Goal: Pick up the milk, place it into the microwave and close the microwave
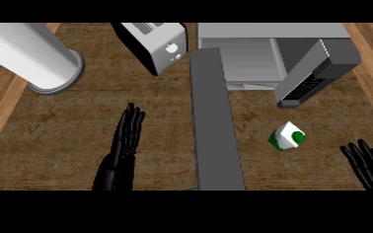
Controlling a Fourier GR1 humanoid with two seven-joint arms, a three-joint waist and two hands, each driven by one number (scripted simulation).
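Currently the milk [287, 135] is seen standing on the counter [65, 123] near its right edge, just before the open microwave [247, 54]. The left hand [124, 145] and right hand [360, 160] are shown straight-fingered, gripping nothing.

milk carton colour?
The milk carton is white with green patches, including a green round mark on one face. Head view, the only one, shows it.

Counter layout from above
The green-and-white milk carton [288, 135] sits on the brown wooden counter [65, 123] before the grey box microwave [247, 54], right of its long open door [216, 128]; the white metal toaster [157, 44] stands left.
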